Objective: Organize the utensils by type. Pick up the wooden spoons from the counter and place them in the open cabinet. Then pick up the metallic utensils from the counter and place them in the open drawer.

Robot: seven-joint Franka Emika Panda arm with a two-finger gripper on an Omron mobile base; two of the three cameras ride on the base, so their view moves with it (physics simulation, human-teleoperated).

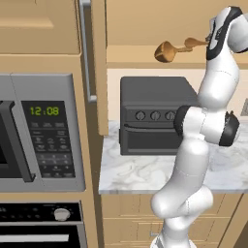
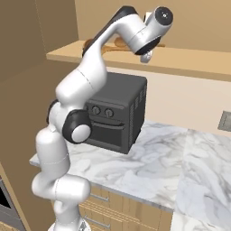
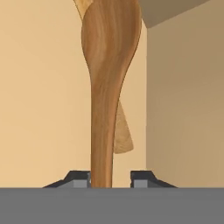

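An orange-brown wooden spoon [image 3: 109, 65] runs up from between my fingertips, bowl end away from me, against the cabinet's tan back wall. My gripper [image 3: 111, 179] is open around its handle. From the left base view the wooden spoon [image 1: 165, 51] lies almost level just above the open cabinet's shelf [image 1: 145, 60], bowl to the left, with my hand at its handle end. A bit of its wood [image 2: 118, 42] shows behind my forearm in the right base view. A paler sliver of wood [image 3: 123, 138] sits behind the handle; what it is I cannot tell.
A dark toaster oven [image 1: 150, 116] stands on the white marble counter [image 1: 145, 169] right under the shelf. The cabinet door [image 1: 94, 63] hangs open on the left. A microwave [image 1: 38, 131] and an oven are built in further left.
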